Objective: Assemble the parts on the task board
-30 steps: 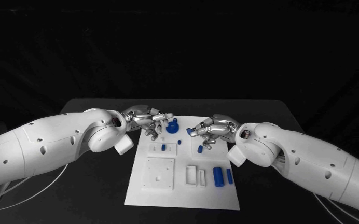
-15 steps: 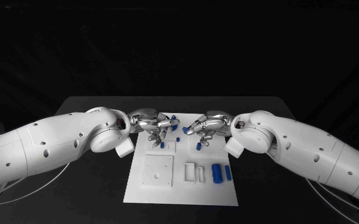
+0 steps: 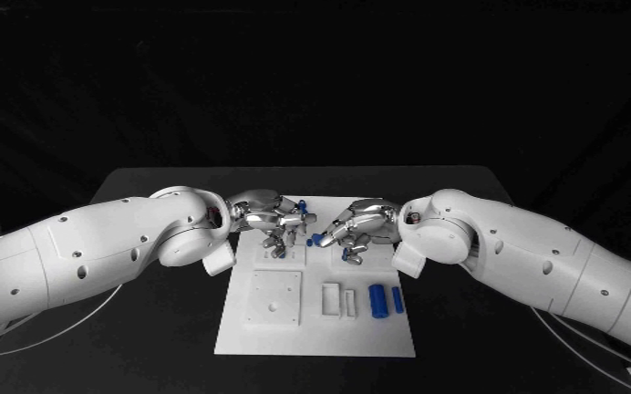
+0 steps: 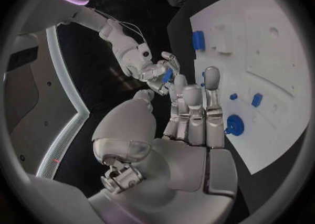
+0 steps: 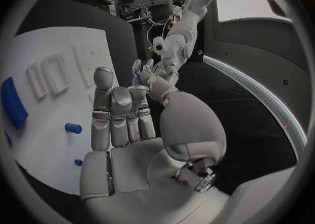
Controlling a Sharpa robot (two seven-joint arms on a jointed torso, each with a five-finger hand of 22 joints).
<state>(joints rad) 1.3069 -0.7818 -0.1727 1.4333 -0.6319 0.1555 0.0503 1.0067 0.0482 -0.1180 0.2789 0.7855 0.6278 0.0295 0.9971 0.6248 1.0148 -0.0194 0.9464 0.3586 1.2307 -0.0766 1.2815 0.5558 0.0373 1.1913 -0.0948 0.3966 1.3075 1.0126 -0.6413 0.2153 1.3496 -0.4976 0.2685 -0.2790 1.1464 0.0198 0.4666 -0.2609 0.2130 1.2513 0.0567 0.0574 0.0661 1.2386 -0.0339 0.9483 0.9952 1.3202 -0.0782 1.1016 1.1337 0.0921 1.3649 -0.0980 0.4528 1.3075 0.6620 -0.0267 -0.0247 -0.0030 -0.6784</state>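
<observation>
The white task board (image 3: 315,321) lies in the middle of the black table. My left hand (image 3: 270,221) hovers over its far left part, fingers stretched side by side and thumb apart (image 4: 190,114), with nothing in it. My right hand (image 3: 355,225) faces it over the far right part and pinches a small blue part (image 3: 315,240), also visible in the left wrist view (image 4: 167,74). A round blue part (image 4: 234,125) stands on the board beside my left hand. Two blue cylinders (image 3: 377,300) lie at the near right.
Small blue pegs (image 5: 72,127) stand in the board under the hands. White blocks (image 3: 334,301) and a square plate (image 3: 277,296) sit in the near half. Both arms cross the table's sides; black tabletop (image 3: 158,321) borders the board.
Both hands have drawn closer together over the far end of the board, the right one shifting towards the left hand with its blue part.
</observation>
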